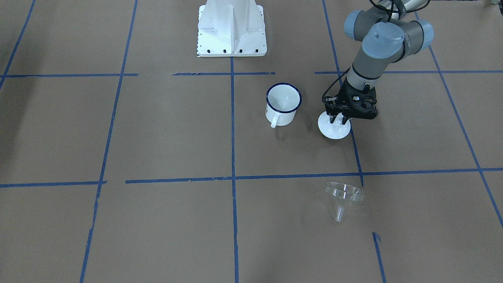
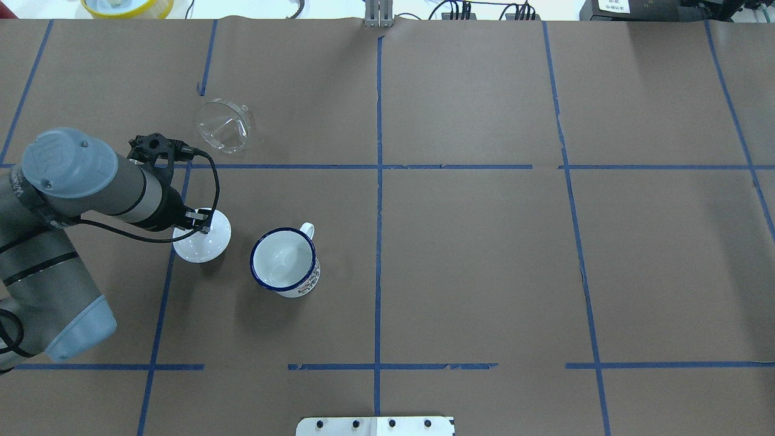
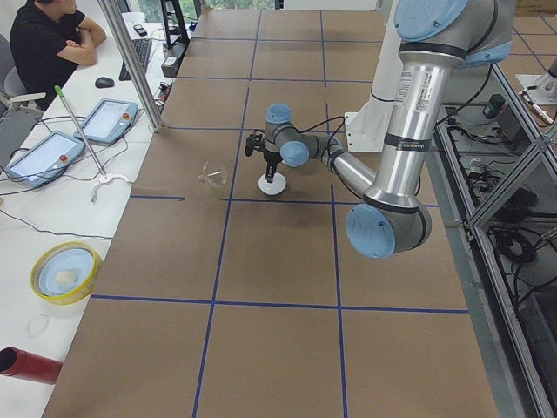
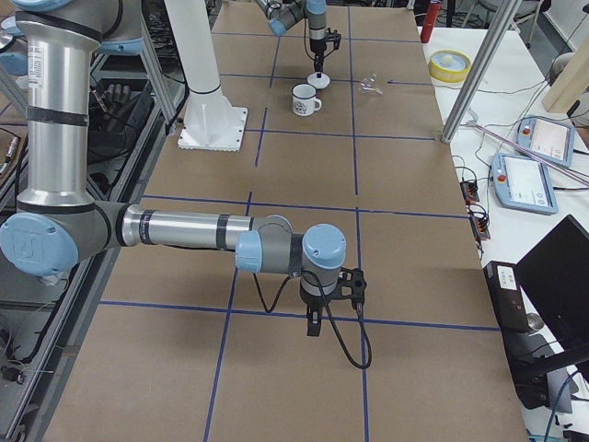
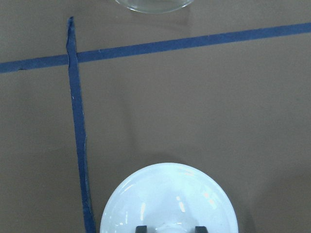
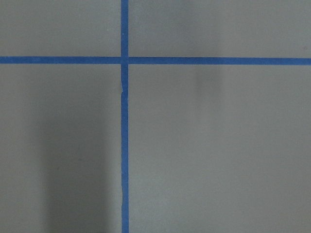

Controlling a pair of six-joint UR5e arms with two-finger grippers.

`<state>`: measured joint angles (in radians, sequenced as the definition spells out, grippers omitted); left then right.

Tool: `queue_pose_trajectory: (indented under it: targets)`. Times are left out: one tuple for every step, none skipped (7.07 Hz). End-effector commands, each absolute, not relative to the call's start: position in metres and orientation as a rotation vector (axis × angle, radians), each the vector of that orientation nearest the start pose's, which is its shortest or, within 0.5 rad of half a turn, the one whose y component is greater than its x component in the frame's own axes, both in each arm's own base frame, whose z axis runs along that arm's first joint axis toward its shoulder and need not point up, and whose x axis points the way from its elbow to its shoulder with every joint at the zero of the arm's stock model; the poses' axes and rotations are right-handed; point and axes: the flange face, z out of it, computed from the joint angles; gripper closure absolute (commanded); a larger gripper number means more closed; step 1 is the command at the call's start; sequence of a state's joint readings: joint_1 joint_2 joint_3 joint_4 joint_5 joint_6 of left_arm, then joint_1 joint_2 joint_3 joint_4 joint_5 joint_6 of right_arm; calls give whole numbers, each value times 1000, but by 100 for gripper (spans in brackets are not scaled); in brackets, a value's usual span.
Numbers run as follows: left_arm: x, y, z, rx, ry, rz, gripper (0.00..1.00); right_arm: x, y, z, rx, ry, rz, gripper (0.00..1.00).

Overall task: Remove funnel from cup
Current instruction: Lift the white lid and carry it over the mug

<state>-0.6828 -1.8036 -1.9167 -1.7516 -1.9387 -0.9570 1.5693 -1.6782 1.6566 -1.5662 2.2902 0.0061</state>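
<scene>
Funnel (image 2: 224, 125) lies tipped toward the far left corner, apart from cup (image 2: 284, 261); left wrist view shows left gripper (image 5: 170, 228) clamping the lid (image 5: 167, 194) by its knob; right gripper (image 4: 313, 324): cannot tell.

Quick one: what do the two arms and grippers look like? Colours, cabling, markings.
The left arm and right arm are silver-grey tubes with pale blue joint caps; a logo is embossed on one left-arm cap. The left gripper and right gripper are black, with two slim fingers each. A black cable loops loose at each wrist.
</scene>
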Motion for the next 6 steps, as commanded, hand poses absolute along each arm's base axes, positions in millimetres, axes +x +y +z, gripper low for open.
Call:
queue_pose_trajectory:
  targets:
    - [334, -426, 293, 162, 784, 31, 100, 67, -445, 670, -19, -719, 10, 0]
    - [325, -422, 251, 115, 804, 32, 100, 67, -445, 670, -19, -719, 10, 0]
    - [321, -416, 210, 85, 807, 22, 100, 67, -445, 670, -19, -719, 10, 0]
    - [328, -413, 187, 20, 834, -69, 100, 67, -445, 670, -19, -719, 10, 0]
    - [353, -397, 173, -32, 866, -119, 100, 67, -445, 670, -19, -719, 10, 0]
    - [386, -389, 168, -67, 864, -122, 100, 67, -445, 670, -19, -719, 10, 0]
